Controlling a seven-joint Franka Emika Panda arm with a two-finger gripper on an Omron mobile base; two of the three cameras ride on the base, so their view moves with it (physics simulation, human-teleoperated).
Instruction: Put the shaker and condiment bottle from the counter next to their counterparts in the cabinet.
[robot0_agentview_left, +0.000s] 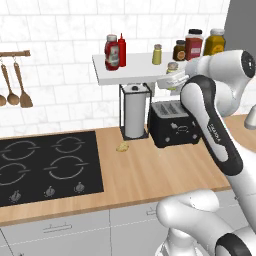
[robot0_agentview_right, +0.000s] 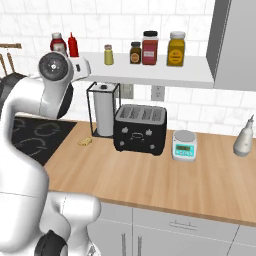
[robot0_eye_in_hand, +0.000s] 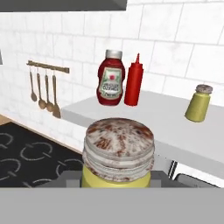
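Here the claw (robot0_eye_in_hand: 117, 181) grips the shaker (robot0_eye_in_hand: 118, 153) just below the cabinet (robot0_eye_in_hand: 175, 127) edge.

Condiment bottle (robot0_eye_in_hand: 110, 78) upright beside squeeze bottle (robot0_eye_in_hand: 134, 81) — shaker (robot0_eye_in_hand: 118, 153) below cabinet (robot0_eye_in_hand: 175, 127).

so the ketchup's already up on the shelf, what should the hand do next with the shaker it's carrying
Probably carry it toward the olive shaker and set it down beside it. The hand holds the yellow shaker just off the shelf edge, while the condiment bottle already stands next to the slim red squeeze bottle. The olive one stands alone further along.
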